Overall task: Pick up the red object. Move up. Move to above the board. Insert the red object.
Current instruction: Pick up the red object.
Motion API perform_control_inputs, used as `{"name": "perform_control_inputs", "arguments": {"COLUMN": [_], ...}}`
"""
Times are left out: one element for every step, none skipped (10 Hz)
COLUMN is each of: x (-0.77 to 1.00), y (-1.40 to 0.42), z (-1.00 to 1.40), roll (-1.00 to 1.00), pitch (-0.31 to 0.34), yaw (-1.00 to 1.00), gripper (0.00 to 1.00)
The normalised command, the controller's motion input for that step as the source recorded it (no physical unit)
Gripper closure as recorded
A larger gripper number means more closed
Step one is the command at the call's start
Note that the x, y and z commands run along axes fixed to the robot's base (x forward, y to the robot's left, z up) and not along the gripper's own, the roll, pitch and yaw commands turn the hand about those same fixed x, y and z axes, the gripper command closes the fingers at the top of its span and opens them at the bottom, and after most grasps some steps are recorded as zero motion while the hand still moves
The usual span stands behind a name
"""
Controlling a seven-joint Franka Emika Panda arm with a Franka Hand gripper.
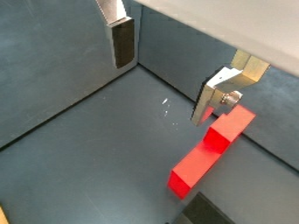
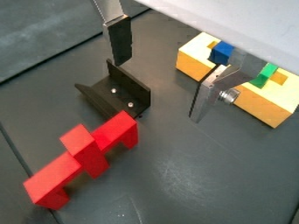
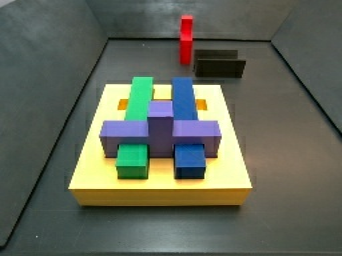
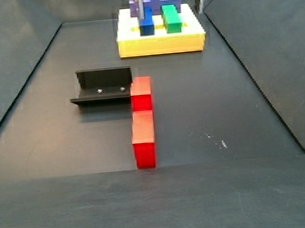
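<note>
The bright red arch-shaped block (image 4: 142, 122) lay on the dark grey floor (image 4: 63, 134), one end just beside the dark L-shaped bracket fixture (image 4: 102, 87); in a wrist view (image 2: 84, 160) that end appeared to touch the bracket (image 2: 117, 94). The floor was matte and bare around it, closed in by dark grey walls (image 3: 54, 30). Well apart stood the large flat yellow slotted board (image 3: 160, 185), bearing green (image 3: 134, 158), blue (image 3: 190, 158) and purple (image 3: 158, 130) blocks. The two-finger gripper (image 2: 163, 70) hung above the floor between the red block and the board, its flat silver fingers (image 2: 216, 92) spread wide, holding and touching nothing. In both wrist views the gap between the dark pads (image 1: 121, 45) was empty.
</note>
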Motion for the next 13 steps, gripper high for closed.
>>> {"name": "perform_control_inputs", "arguments": {"x": [0.59, 0.54, 0.35, 0.32, 0.34, 0.55, 0.52, 0.48, 0.47, 0.45, 0.46, 0.33, 0.22], "y": [0.00, 0.15, 0.24, 0.28, 0.27, 0.30, 0.31, 0.32, 0.33, 0.33, 0.33, 0.10, 0.00], "z": [0.00, -0.04, -0.07, -0.02, 0.00, 0.00, 0.00, 0.00, 0.00, -0.02, 0.00, 0.00, -0.06], "roll": [0.00, 0.02, 0.02, 0.00, 0.00, -0.04, -0.02, 0.00, 0.00, 0.00, 0.00, -0.06, -0.12], "pitch": [0.163, 0.180, 0.140, 0.097, 0.051, 0.010, 0.023, 0.046, 0.059, 0.066, 0.061, 0.047, 0.020], "yaw": [-0.26, -0.45, -0.63, -0.71, -0.75, -0.67, -0.67, -0.67, -0.67, -0.67, -0.67, -0.78, -0.91], "gripper": [0.00, 0.00, 0.00, 0.00, 0.00, 0.00, 0.00, 0.00, 0.00, 0.00, 0.00, 0.00, 0.00]}}
